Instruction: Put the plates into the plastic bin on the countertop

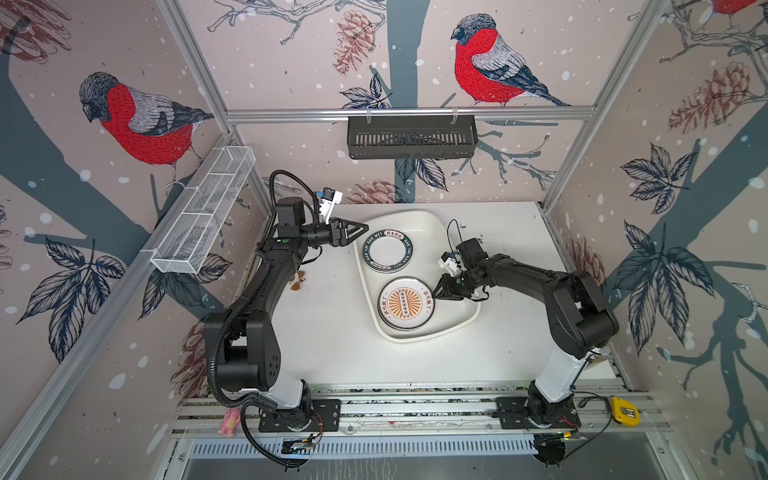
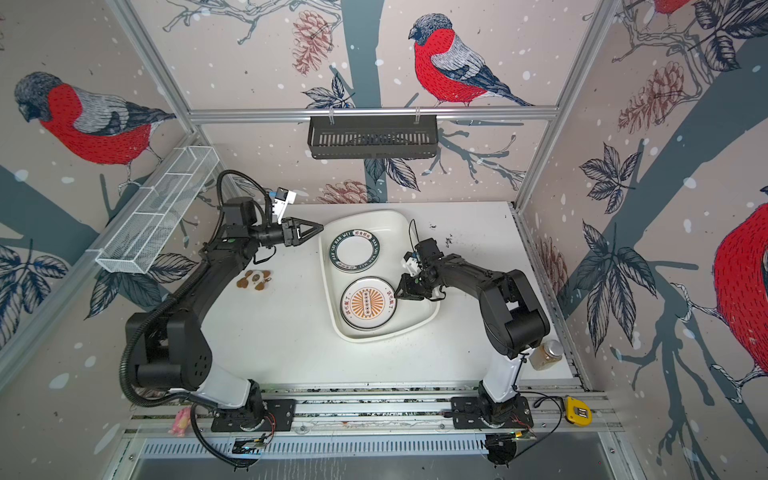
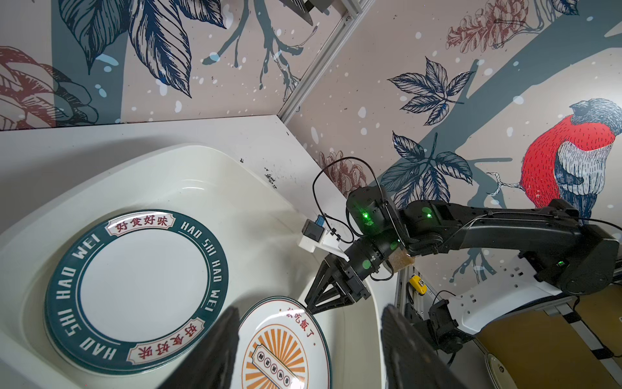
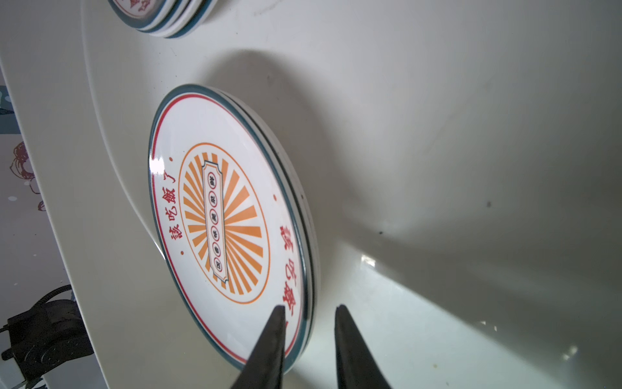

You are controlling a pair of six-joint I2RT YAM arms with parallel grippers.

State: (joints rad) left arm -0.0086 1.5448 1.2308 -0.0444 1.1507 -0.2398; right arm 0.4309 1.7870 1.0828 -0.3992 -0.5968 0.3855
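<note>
Trouble, in our judgement, lies at the right gripper [image 4: 310,308]. Its jaws stand a little apart astride the rim of the sunburst stack [image 1: 405,305], one jaw over the top plate's glazed face and one outside the edge, and we see no pinch on it. If the arm draws back low or lifts before the jaws clear, the upper jaw could hook the rim and drag or tip the top plate off its stack, since glaze slides easily on glaze. The arm also reaches in over the wall of the bin [image 1: 432,237], so a careless pull could shift the bin on the worktop [image 1: 332,340]. The left gripper [image 1: 365,227] hovers by the bin's far left corner, jaws wide and empty, and a level swing inward would clear the rim. The plates lie flat in two stacks inside the bin, side by side and apart. The green-rimmed stack [image 1: 387,250] sits farther back, white with dark green lettered bands. The sunburst stack sits nearer, white with orange rays, red characters and thin teal edges.
</note>
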